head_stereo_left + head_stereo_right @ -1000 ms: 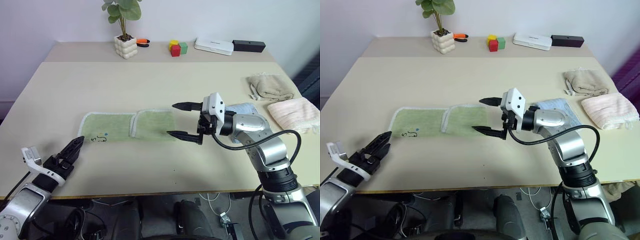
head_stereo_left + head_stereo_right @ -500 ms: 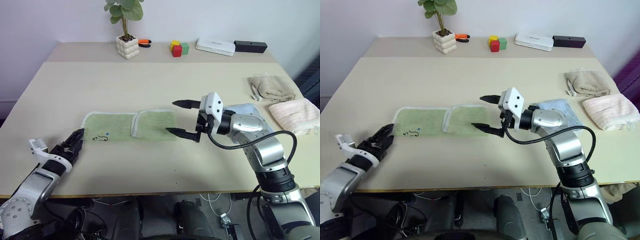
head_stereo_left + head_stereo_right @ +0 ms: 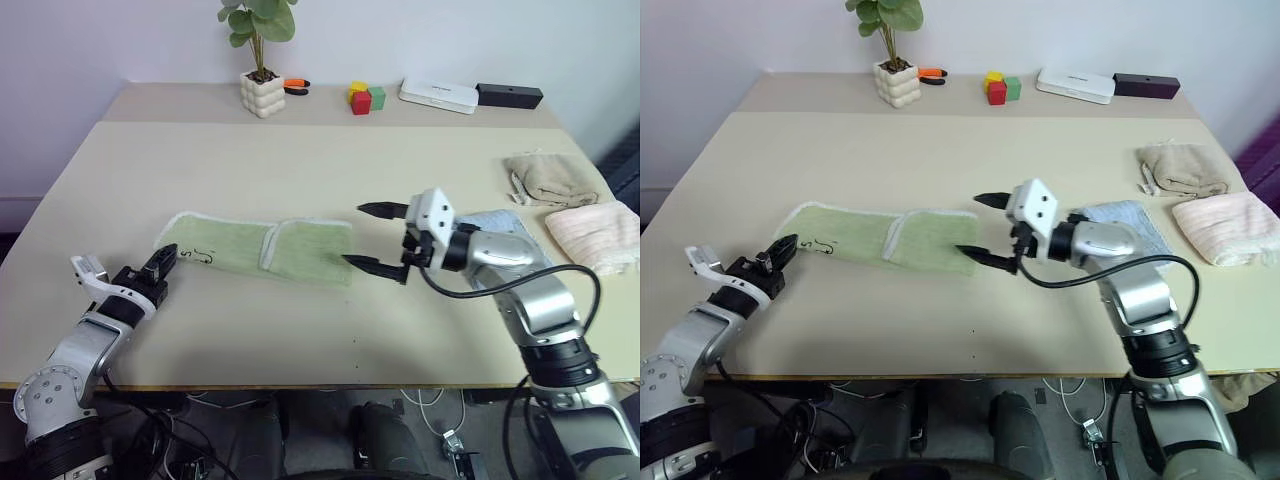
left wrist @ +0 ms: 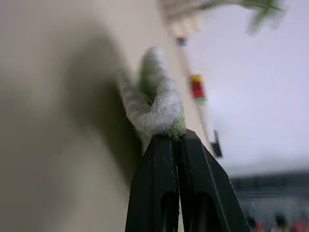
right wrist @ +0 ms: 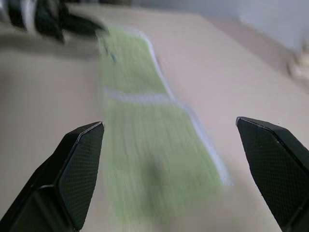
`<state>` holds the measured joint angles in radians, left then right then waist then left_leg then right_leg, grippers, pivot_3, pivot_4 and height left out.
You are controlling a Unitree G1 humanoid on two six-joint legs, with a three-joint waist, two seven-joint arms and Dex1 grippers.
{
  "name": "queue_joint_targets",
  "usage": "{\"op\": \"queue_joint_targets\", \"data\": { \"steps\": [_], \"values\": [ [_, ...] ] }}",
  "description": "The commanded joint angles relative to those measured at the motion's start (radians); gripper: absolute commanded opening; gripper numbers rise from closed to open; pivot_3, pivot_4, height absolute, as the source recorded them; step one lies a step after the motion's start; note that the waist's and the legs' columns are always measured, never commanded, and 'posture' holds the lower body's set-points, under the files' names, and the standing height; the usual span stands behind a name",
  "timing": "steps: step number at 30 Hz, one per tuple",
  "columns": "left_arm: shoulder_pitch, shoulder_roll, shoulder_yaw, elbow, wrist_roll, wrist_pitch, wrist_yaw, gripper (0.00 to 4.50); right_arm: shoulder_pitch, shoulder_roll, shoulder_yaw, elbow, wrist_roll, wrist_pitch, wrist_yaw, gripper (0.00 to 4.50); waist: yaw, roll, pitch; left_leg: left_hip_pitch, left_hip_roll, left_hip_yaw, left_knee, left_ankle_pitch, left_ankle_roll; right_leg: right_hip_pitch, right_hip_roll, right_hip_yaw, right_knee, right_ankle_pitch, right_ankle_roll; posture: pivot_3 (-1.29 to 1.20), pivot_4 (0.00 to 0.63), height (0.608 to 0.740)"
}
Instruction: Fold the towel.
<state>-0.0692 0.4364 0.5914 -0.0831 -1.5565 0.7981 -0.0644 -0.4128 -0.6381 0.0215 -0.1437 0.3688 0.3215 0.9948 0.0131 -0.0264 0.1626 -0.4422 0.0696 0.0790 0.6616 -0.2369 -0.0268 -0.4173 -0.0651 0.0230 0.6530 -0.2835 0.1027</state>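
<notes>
while the towel (image 3: 255,248) lies near the table's (image 3: 300,160) front, long axis left to right, black marks are visible on its left end. left wrist view: left gripper (image 4: 175,137) pinches its corner. right wrist view: right gripper (image 5: 174,137) gapes wide, empty, above it.

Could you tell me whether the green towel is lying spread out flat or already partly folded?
Partly folded. The towel's right end is doubled over, its white edging crossing the middle, and the left gripper pinches the left corner.
</notes>
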Motion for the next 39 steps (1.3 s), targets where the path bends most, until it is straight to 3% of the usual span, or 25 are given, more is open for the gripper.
{"op": "queue_joint_targets", "data": {
  "steps": [1,6,15,23,31,34,37,39],
  "values": [
    [-0.026,0.029,-0.036,-0.104,0.062,-0.019,-0.099,0.10,0.031,-0.052,-0.085,0.012,0.049,0.004,0.041,4.50,-0.003,0.001,0.000,0.001,0.000,0.000,0.000,0.000,0.000,0.001,0.000,0.000,-0.002,0.000,0.000,0.00,0.150,0.735],
    [-0.076,0.108,-0.244,-0.189,0.367,-0.091,-0.328,0.10,0.044,-0.063,-0.114,0.017,0.061,0.010,0.035,4.50,-0.007,0.001,0.000,0.002,0.000,0.000,-0.001,0.000,0.001,0.003,0.001,0.000,-0.003,0.000,0.000,0.00,0.150,0.735],
    [-0.321,0.007,-0.568,-0.052,0.662,-0.185,-0.591,0.10,0.057,-0.073,-0.127,0.021,0.043,-0.001,0.008,4.50,-0.001,0.002,0.001,0.002,0.000,0.000,-0.001,-0.001,0.001,0.004,0.001,0.000,-0.005,0.000,0.000,0.00,0.150,0.735],
    [-0.395,-0.046,-0.706,0.063,0.803,-0.150,-0.723,0.10,0.138,-0.114,-0.219,-0.030,0.113,0.051,0.012,4.50,-0.002,0.002,0.001,0.002,0.000,-0.001,0.000,-0.001,0.001,0.004,0.001,0.000,-0.005,0.002,0.003,0.00,0.150,0.735],
    [-0.434,-0.086,-0.799,0.176,0.996,-0.242,-0.775,0.10,0.162,-0.099,-0.220,-0.076,0.108,0.059,-0.030,4.50,0.000,0.002,0.001,0.001,-0.001,-0.001,0.000,-0.001,0.001,0.004,0.001,0.000,-0.005,0.002,0.003,0.00,0.150,0.735],
    [-0.437,-0.120,-0.796,0.189,0.995,-0.219,-0.786,0.10,0.161,-0.092,-0.218,-0.086,0.106,0.057,-0.047,4.50,0.000,0.002,0.001,0.001,-0.001,-0.001,0.000,-0.001,0.002,0.004,0.001,0.000,-0.005,0.002,0.003,0.00,0.150,0.735],
    [-0.417,-0.127,-0.793,0.163,0.991,-0.180,-0.795,0.96,0.157,-0.090,-0.212,-0.089,0.103,0.058,-0.056,4.50,-0.002,0.002,0.001,0.001,-0.001,-0.002,0.000,-0.001,0.002,0.004,0.001,0.000,-0.005,0.002,0.003,0.00,0.150,0.735],
    [-0.406,-0.128,-0.780,0.137,0.963,-0.142,-0.808,1.88,0.153,-0.089,-0.208,-0.089,0.104,0.058,-0.058,4.50,-0.002,0.002,0.001,0.001,-0.001,-0.002,0.000,-0.001,0.002,0.004,0.001,0.000,-0.004,0.002,0.003,0.00,0.150,0.735]
  ]
}}
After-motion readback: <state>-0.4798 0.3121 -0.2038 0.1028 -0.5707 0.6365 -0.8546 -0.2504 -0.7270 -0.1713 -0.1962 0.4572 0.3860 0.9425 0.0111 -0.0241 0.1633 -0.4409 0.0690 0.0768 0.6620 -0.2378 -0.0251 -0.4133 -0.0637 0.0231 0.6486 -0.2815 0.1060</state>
